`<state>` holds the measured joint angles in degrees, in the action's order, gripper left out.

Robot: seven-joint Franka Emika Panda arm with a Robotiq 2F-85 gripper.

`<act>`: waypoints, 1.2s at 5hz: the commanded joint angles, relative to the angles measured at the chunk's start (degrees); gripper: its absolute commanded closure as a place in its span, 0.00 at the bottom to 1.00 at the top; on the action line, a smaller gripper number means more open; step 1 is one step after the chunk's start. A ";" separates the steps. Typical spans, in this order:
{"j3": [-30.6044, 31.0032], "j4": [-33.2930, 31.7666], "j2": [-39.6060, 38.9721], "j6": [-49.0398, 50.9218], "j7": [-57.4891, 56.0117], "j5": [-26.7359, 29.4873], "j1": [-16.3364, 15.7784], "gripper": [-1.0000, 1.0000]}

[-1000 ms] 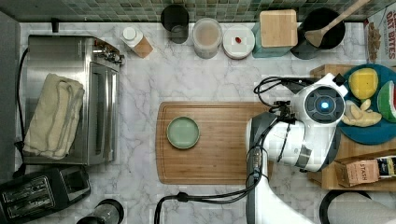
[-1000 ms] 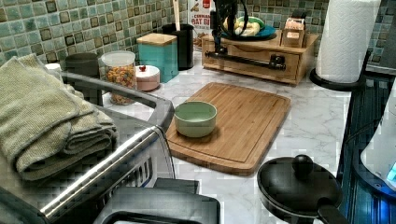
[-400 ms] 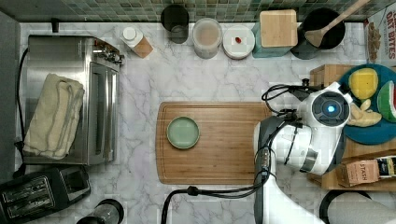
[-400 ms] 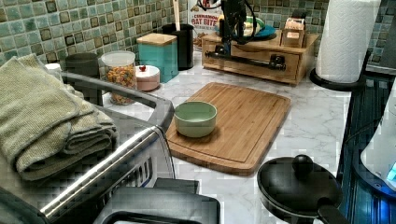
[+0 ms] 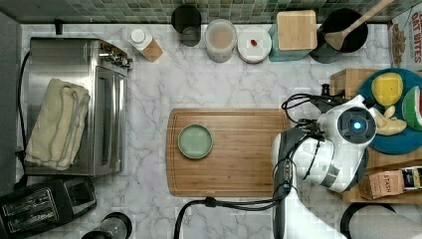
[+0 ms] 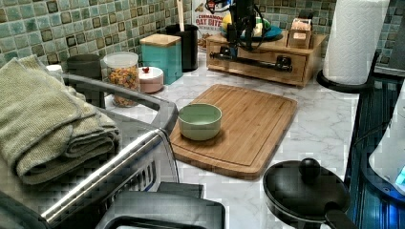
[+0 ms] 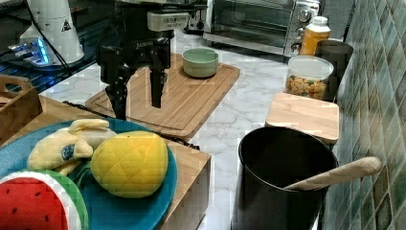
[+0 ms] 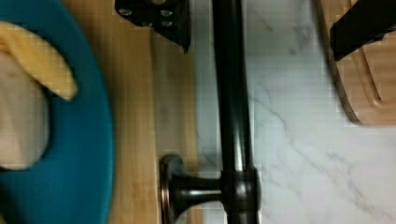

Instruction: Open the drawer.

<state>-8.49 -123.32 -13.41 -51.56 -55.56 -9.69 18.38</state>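
Marble counter under a green tiled wall carries the scene: my gripper (image 7: 138, 103) hangs over the front of the drawer (image 6: 260, 62), which sits shut in a low wooden stand at the far end of the counter in the left view. My two fingers (image 8: 156, 14) stand spread, one over the stand's wooden top and one over the marble, with the dark bar handle (image 8: 232, 102) between them and nothing held. A blue plate (image 7: 134, 213) of toy fruit rests on the stand, and a green bowl (image 5: 195, 141) sits on the cutting board (image 5: 239, 169) nearby
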 commanded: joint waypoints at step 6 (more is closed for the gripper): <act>-0.48 -4.24 -4.46 -4.35 2.50 5.14 -3.09 0.00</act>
<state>-9.84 -125.78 -20.56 -61.94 -55.56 -5.10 17.75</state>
